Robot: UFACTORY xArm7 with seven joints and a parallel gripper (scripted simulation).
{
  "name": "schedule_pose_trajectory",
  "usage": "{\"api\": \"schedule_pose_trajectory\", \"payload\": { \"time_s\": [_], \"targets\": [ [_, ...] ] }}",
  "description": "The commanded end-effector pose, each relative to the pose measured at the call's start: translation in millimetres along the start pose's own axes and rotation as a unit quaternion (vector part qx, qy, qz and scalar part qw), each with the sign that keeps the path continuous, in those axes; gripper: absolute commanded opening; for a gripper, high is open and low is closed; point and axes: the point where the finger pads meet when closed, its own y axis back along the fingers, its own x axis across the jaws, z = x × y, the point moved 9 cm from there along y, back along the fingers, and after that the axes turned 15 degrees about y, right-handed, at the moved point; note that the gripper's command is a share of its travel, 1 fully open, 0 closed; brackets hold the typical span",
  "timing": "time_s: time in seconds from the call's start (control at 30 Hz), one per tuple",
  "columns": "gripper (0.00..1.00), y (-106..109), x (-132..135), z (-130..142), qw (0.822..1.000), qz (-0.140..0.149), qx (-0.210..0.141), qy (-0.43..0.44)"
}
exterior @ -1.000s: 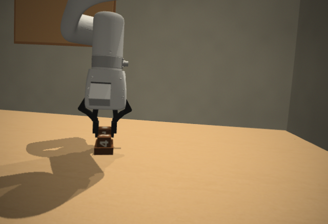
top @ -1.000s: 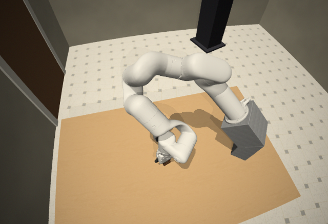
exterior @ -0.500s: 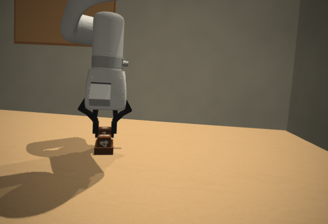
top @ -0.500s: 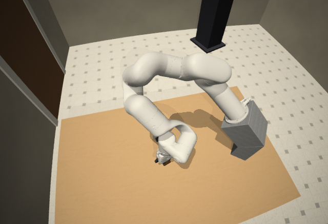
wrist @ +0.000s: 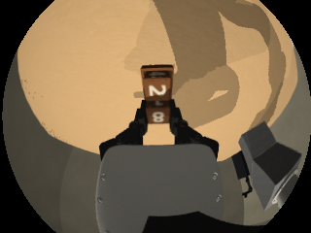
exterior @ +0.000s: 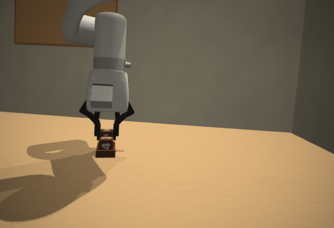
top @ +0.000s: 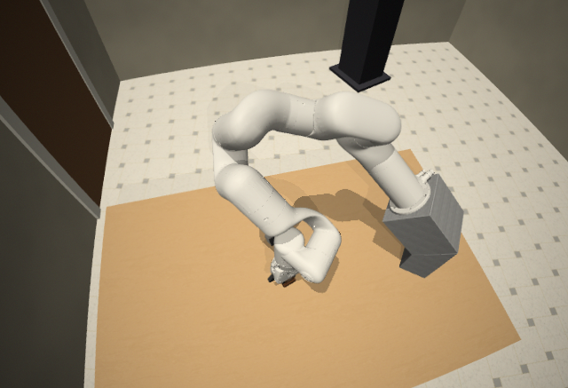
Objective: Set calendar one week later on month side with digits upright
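The calendar (top: pixel 288 283) (exterior: pixel 105 154) (wrist: pixel 157 67) looks part-set: one cube (exterior: pixel 105 146) (wrist: pixel 157 90) is in its tray (top: pixel 288 283) (exterior: pixel 105 154) (wrist: pixel 157 67) — the gripper (top: pixel 279 279) (exterior: pixel 106 138) (wrist: pixel 157 106) pinches the other cube (exterior: pixel 106 132) (wrist: pixel 158 116). Settling, release and withdrawal remain.

Rm w/ gray walls (top: pixel 275 11) (exterior: pixel 215 45), tiled flr (top: pixel 155 122), blk pillar (top: pixel 369 21), tan tabletop (top: pixel 193 310) (exterior: pixel 215 179) (wrist: pixel 87 63).

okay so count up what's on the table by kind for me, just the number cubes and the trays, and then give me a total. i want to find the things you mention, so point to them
Number cubes: 2, one (exterior: pixel 107 132) (wrist: pixel 158 116) between the gripper's fingers, one (exterior: pixel 105 145) (wrist: pixel 156 88) in the tray
Trays: 1, brown (exterior: pixel 105 154) (wrist: pixel 156 67)
Total: 3
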Motion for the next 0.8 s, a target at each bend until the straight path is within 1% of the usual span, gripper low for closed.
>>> {"api": "schedule_pose_trajectory", "payload": {
  "time_s": [0.0, 0.77],
  "targets": [
    [0.29, 0.2, -0.8, 0.5, 1.0, -0.001, 0.0, 0.0],
    [0.29, -8.0, -0.8, 0.5, 1.0, -0.001, 0.0, 0.0]
  ]
}}
